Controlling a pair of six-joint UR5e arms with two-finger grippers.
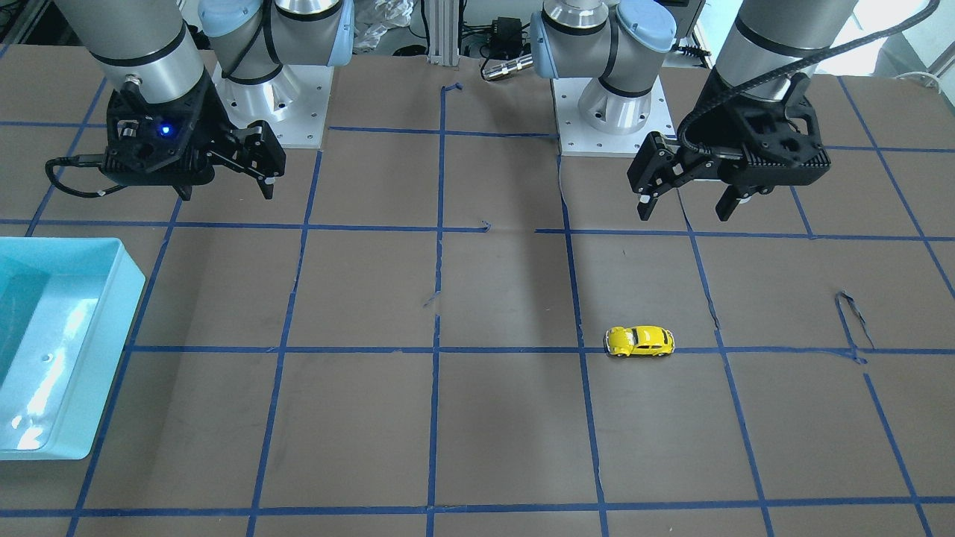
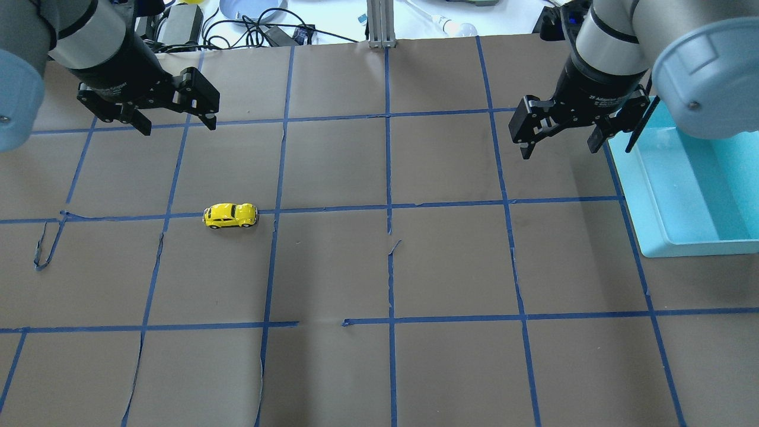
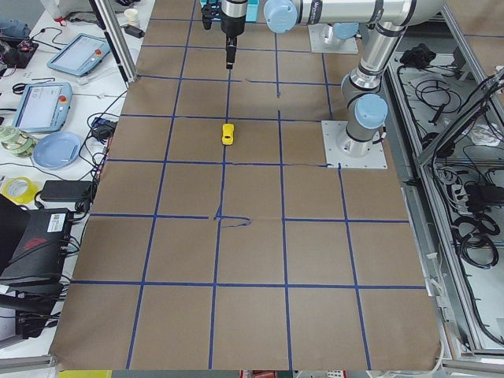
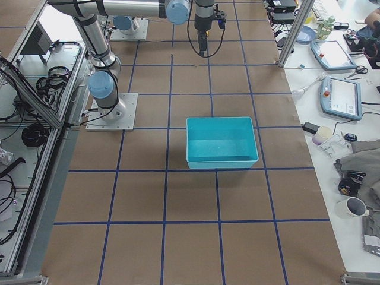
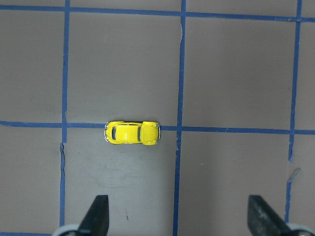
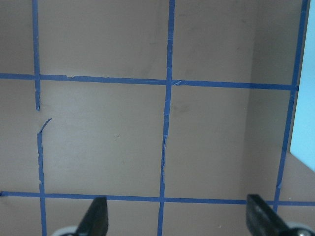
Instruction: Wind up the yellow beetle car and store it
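Observation:
The yellow beetle car (image 1: pixel 639 341) stands on its wheels on the brown paper table, on a blue tape line; it also shows in the overhead view (image 2: pixel 230 215), the left side view (image 3: pixel 227 134) and the left wrist view (image 5: pixel 133 132). My left gripper (image 2: pixel 177 126) hangs open and empty above the table, no farther out than the car, and it also shows in the front-facing view (image 1: pixel 685 212) and its own wrist view (image 5: pixel 178 216). My right gripper (image 2: pixel 558 149) is open and empty, beside the teal bin (image 2: pixel 631 190), far from the car.
The teal bin (image 1: pixel 127 313) sits empty at the table's right side, also in the right side view (image 4: pixel 222 160). Blue tape lines grid the paper, with a few torn loose ends (image 2: pixel 44 249). Cables and tablets lie beyond the table's far edge (image 3: pixel 43 106).

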